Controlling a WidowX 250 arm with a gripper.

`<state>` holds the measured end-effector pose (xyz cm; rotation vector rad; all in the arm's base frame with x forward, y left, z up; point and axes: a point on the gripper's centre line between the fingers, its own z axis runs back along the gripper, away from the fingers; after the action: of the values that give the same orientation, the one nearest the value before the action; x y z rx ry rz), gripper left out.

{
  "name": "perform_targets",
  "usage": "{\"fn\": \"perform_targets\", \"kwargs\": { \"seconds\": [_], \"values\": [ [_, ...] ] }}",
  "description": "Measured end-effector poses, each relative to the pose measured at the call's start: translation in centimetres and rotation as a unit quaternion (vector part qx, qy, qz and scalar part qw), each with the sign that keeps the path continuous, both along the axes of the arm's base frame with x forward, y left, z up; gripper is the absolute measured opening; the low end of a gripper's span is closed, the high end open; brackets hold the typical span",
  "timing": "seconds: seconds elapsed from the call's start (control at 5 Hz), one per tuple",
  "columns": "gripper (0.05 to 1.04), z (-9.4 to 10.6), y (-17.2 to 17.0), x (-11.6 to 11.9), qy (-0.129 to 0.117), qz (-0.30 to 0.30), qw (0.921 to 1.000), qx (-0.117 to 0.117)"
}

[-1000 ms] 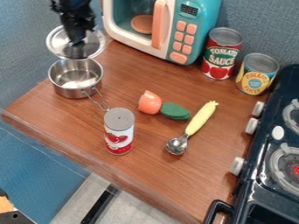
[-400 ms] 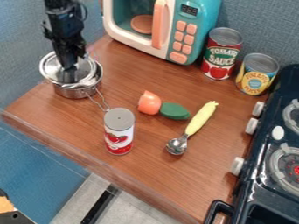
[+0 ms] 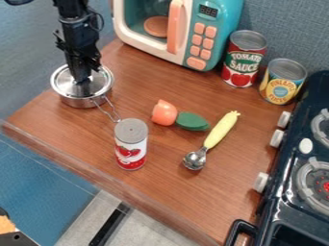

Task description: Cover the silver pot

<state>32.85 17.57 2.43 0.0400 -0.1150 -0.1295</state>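
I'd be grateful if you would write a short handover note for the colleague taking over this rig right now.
Gripper: the black two-finger gripper is down at the middle of the round silver lid; I can't tell whether it grips it.
Job's things: the lid lies over the silver metal pot, at the counter's left side in the view.
Done: the pot looks covered.
Left: probably just check the seating, free the lid if held, and raise the arm clear.
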Motion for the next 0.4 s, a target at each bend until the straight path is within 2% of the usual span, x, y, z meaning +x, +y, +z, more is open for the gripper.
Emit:
{"fn": "perform_targets", "kwargs": {
  "seconds": [0.2, 0.4],
  "values": [
    [0.076, 0.01, -0.54, 0.36, -0.010, -0.008, 0.9998, -0.017],
    [0.228, 0.04, -0.78, 0.50, -0.016, -0.016, 0.9994, -0.026]
  ]
}}
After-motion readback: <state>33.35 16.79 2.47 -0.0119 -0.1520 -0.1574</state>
